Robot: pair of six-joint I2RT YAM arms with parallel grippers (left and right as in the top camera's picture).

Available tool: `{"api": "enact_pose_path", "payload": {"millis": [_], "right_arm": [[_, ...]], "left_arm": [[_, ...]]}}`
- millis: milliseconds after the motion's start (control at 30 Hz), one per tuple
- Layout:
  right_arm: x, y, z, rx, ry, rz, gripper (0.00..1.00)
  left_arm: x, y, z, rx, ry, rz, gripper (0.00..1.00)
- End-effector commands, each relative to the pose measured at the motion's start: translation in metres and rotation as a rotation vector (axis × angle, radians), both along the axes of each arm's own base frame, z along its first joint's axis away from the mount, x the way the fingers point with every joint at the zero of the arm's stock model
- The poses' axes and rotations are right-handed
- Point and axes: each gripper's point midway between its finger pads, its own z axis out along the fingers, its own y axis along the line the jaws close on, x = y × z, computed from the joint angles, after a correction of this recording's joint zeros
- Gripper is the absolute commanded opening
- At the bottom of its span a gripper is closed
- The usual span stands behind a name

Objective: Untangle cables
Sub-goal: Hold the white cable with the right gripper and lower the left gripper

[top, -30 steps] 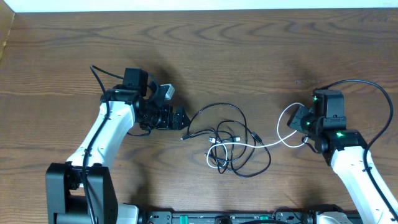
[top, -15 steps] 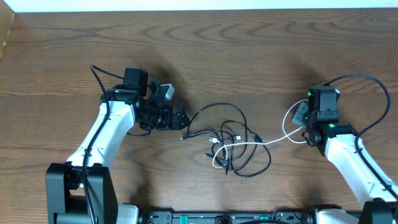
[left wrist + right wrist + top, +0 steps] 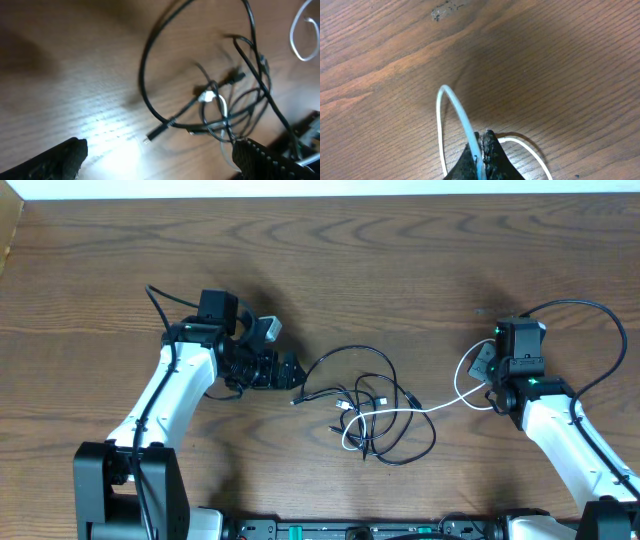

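- Dark brown wood-grain worktop (image 3: 400,260), pale wall strip along the far edge. Nothing on it but the cords and the two arms.
- Thin black cables (image 3: 372,418) lie in a loose knot mid-worktop, toward the near edge, with one big loop open on the left side.
- A thin white cable (image 3: 440,409) threads through that knot, runs out toward the right edge and ends in a small loop.
- Right gripper (image 3: 481,150): pinched tight on the white cable at that loop. The wrist view shows the cord passing between the pads.
- Left gripper (image 3: 290,370): jaws spread wide, holding nothing, low over the worktop just beside the left end of the black loop. A black plug end lies near it.
- Step in hand, as I read it: the white cord is held at one end for pulling free, and the black bundle is not yet pinned.
- Next I'd drop the left jaws onto the black loop or plug end and close, then draw the right arm toward the right edge.
- I'd pull slowly. The whole knot may drag along if the white cord snags.
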Motion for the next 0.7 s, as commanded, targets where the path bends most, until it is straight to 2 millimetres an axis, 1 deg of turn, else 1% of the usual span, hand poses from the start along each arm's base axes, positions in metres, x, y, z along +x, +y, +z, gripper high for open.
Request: {"api": "enact_pose_path", "payload": {"millis": [0, 67, 100, 133, 167, 200, 233, 300, 333, 367, 467, 500, 567, 600, 667], "right_arm": [[-0.002, -0.003, -0.003, -0.005, 0.008, -0.013, 0.02], [-0.002, -0.003, -0.003, -0.005, 0.007, -0.013, 0.02], [-0.002, -0.003, -0.003, -0.006, 0.008, -0.013, 0.03], [-0.002, -0.003, -0.003, -0.006, 0.008, -0.013, 0.03], [-0.002, -0.003, -0.003, -0.006, 0.008, -0.013, 0.03], [-0.002, -0.003, -0.003, -0.006, 0.008, -0.013, 0.03], [-0.002, -0.003, -0.003, -0.006, 0.009, -0.013, 0.03], [-0.002, -0.003, -0.003, -0.006, 0.009, -0.012, 0.03], [-0.002, -0.003, -0.003, -0.006, 0.009, -0.013, 0.04], [-0.002, -0.003, -0.003, -0.006, 0.009, -0.013, 0.04], [-0.002, -0.003, -0.003, -0.005, 0.008, -0.013, 0.05], [-0.002, -0.003, -0.003, -0.005, 0.008, -0.013, 0.05], [-0.002, -0.003, -0.003, -0.005, 0.009, -0.013, 0.05], [-0.002, -0.003, -0.003, -0.005, 0.009, -0.013, 0.06], [-0.002, -0.003, -0.003, -0.005, 0.009, -0.013, 0.05]], "left_arm": [[-0.001, -0.015, 0.017, -0.112, 0.002, -0.024, 0.98], [-0.009, -0.024, 0.025, -0.182, 0.036, -0.031, 0.98], [-0.010, -0.026, 0.027, -0.199, 0.043, -0.033, 0.95], [-0.011, -0.026, 0.027, -0.201, 0.045, -0.032, 0.71], [-0.012, -0.026, 0.027, -0.203, 0.049, -0.032, 0.50], [-0.013, -0.026, 0.028, -0.202, 0.057, -0.031, 0.38], [-0.015, -0.026, 0.029, -0.201, 0.061, -0.031, 0.36], [-0.019, -0.023, 0.031, -0.180, 0.062, -0.029, 0.19], [-0.022, -0.021, 0.034, -0.165, 0.060, -0.028, 0.19], [-0.028, -0.017, 0.039, -0.140, 0.056, -0.025, 0.15], [-0.042, -0.015, 0.054, -0.132, 0.046, -0.025, 0.16], [-0.053, -0.014, 0.060, -0.130, 0.062, -0.024, 0.21], [-0.067, -0.012, 0.061, -0.123, 0.098, -0.025, 0.27], [-0.075, -0.010, 0.059, -0.114, 0.124, -0.028, 0.31], [-0.085, -0.010, 0.052, -0.110, 0.156, -0.036, 0.34]]}}
